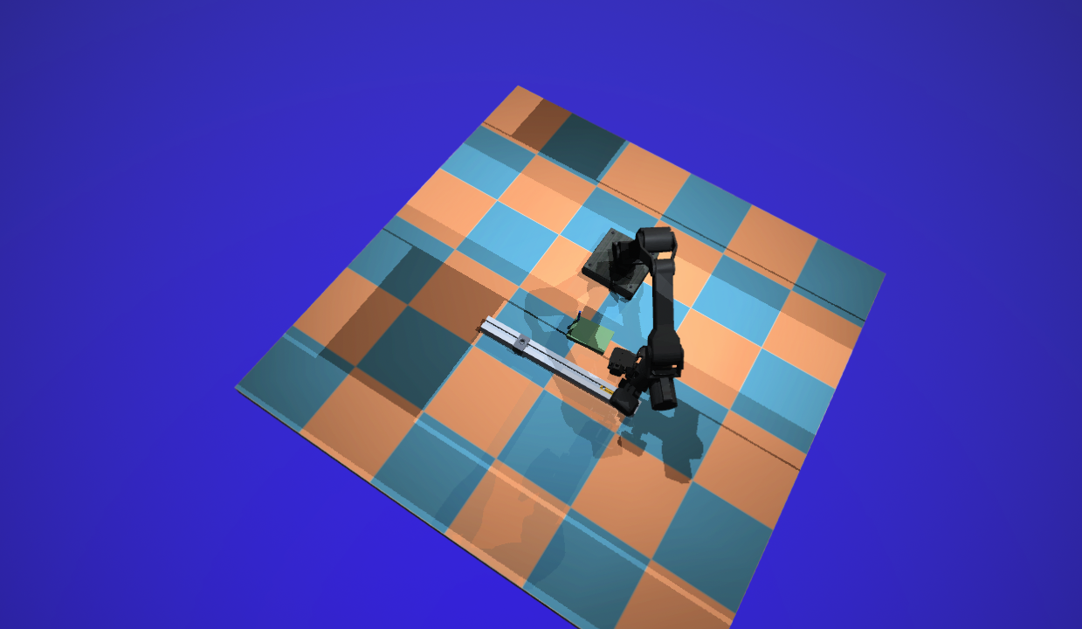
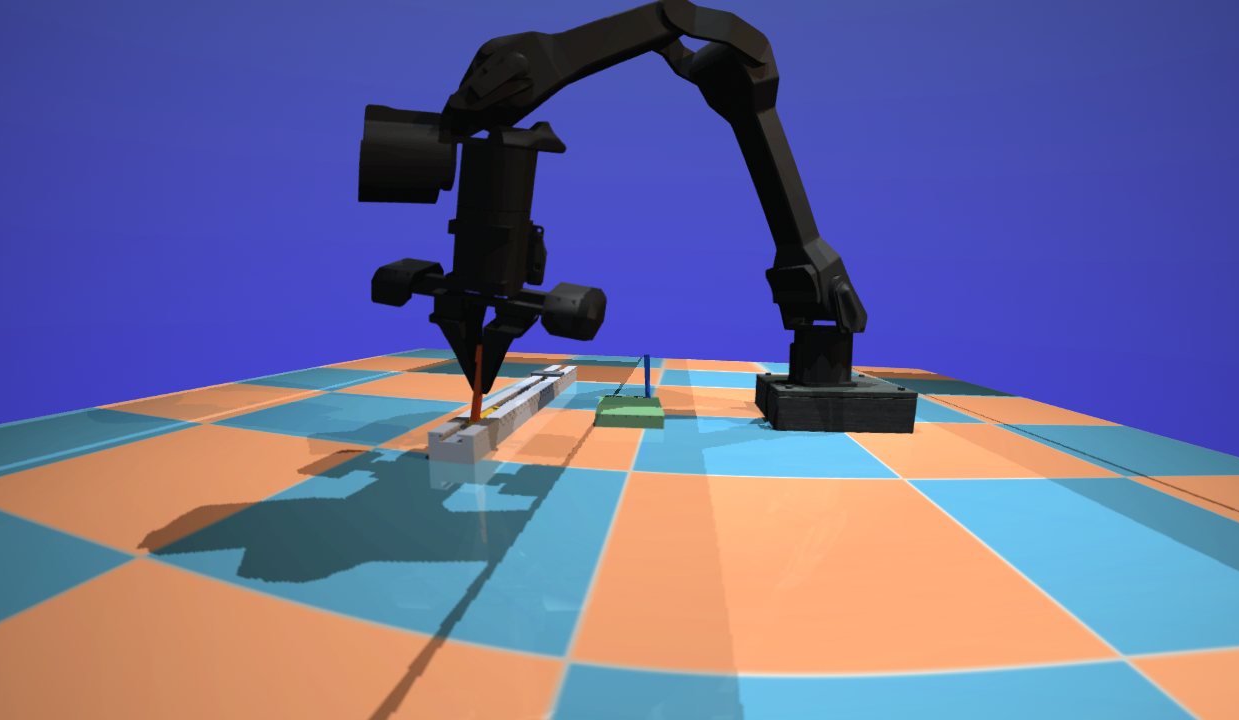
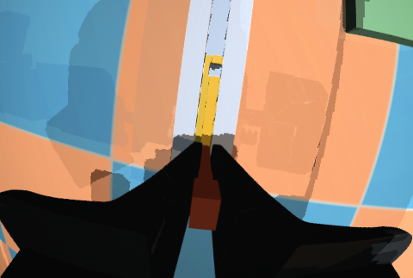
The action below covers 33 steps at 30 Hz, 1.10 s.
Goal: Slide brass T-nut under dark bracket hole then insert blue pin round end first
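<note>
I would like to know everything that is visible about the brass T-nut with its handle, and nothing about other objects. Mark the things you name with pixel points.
The brass T-nut (image 1: 606, 389) (image 2: 490, 412) (image 3: 207, 106) is a narrow, yellow, smooth metallic-looking bar with a squarish opening near its far end. It lies lengthwise along the rail's slot, toward the rail end away from the bracket; whether it is fully under the lips is unclear. Its orange handle (image 2: 476, 394) (image 3: 205, 213), straight and slim, rises nearly upright, held between the gripper's fingers (image 2: 462, 349).
</note>
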Each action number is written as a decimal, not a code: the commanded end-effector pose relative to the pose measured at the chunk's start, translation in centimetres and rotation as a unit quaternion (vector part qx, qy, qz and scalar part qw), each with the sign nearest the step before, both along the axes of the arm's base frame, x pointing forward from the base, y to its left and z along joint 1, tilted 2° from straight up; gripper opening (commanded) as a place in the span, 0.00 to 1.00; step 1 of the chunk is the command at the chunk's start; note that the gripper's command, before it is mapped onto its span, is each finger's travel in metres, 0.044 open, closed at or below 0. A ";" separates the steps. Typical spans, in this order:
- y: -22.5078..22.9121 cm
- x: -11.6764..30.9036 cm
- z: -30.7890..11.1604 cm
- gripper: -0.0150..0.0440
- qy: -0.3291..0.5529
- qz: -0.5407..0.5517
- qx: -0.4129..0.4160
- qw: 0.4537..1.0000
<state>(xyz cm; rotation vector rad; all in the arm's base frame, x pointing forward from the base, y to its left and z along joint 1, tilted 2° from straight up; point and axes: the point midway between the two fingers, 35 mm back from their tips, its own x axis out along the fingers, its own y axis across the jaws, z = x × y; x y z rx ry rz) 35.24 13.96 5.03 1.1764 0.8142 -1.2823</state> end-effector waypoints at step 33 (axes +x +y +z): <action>0.1 0.5 0.2 0.00 0.032 0.002 0.005 0.999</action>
